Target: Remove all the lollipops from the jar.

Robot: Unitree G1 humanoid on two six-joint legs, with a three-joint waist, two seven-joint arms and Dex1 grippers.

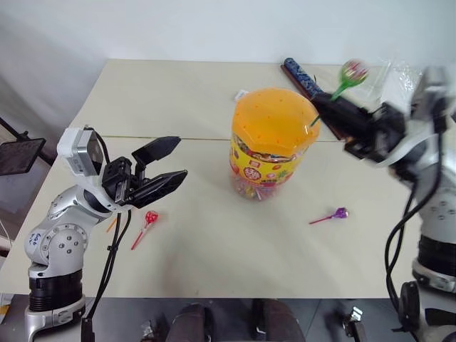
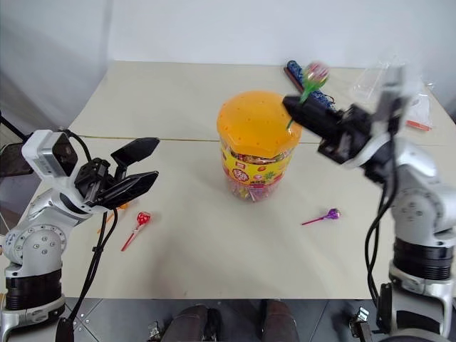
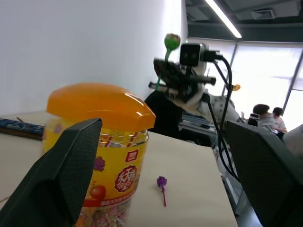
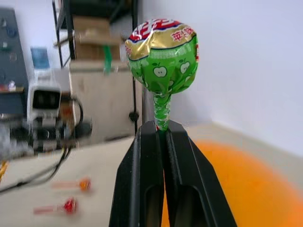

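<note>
The jar, a clear tub with an orange dotted lid and a yellow-red label, stands mid-table. My right gripper hovers just right of and above the lid, shut on the stick of a green lollipop, whose head points up. In the right wrist view the green lollipop rises from between the closed fingers. A red lollipop lies on the table left of the jar, below my open, empty left gripper. Lying right of the jar is a purple lollipop. An orange lollipop rests beside the red one.
A long dark blue patterned tube lies at the back behind the jar. A clear plastic bag sits at the back right corner. The beige table has bare room in front of the jar.
</note>
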